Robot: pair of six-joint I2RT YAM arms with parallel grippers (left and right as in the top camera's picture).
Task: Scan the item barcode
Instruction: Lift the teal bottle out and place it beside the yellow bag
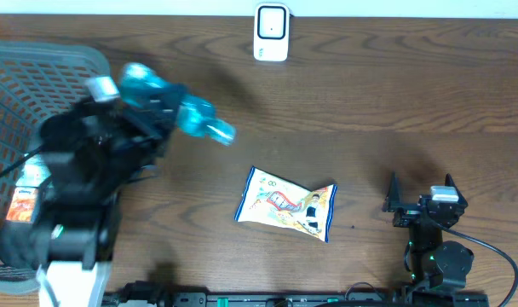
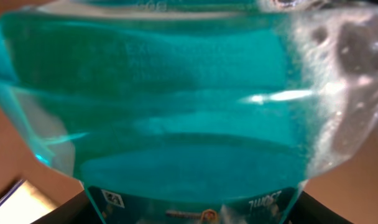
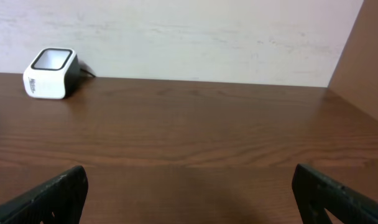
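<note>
My left gripper [image 1: 153,109] is shut on a clear teal bottle of liquid [image 1: 195,113], which hangs tilted above the table beside the basket. In the left wrist view the bottle [image 2: 176,112] fills nearly the whole frame, and the dark fingers [image 2: 58,211] show only at the bottom corners, either side of its label. The white barcode scanner [image 1: 271,32] stands at the far edge of the table, to the right of the bottle and apart from it. A small square code shows on the bottle's label in the left wrist view. My right gripper [image 1: 421,194] rests low at the front right, open and with nothing in it [image 3: 192,199]; the scanner [image 3: 50,73] is far ahead on its left.
A grey mesh basket [image 1: 37,55] stands at the left with an orange-labelled item [image 1: 22,203] inside, partly hidden by the left arm. A printed snack bag [image 1: 286,203] lies flat mid-table. A pale wall rises behind the scanner.
</note>
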